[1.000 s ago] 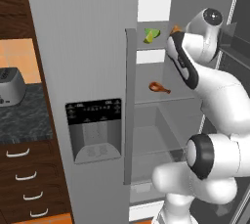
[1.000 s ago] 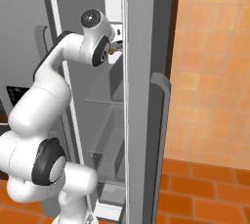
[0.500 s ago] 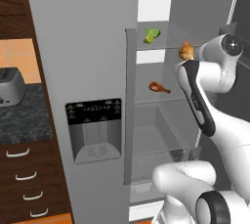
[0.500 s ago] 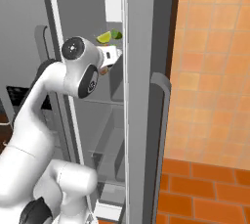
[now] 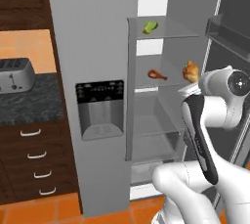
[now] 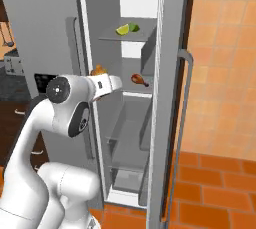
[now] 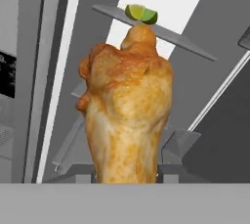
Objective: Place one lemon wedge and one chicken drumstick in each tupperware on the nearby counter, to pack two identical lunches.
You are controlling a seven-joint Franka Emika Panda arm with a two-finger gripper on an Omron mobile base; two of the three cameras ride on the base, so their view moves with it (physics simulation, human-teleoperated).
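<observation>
Golden-brown drumstick (image 7: pixel 126 113) clamped upright in claw (image 7: pixel 124 171), outside the open fridge (image 5: pixel 161 96). Second drumstick (image 5: pixel 156 75) on middle shelf; lemon wedges (image 6: pixel 127 29) on top shelf.

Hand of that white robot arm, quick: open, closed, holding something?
Hand: closed on a golden-brown chicken drumstick, held in front of the open fridge.
</observation>
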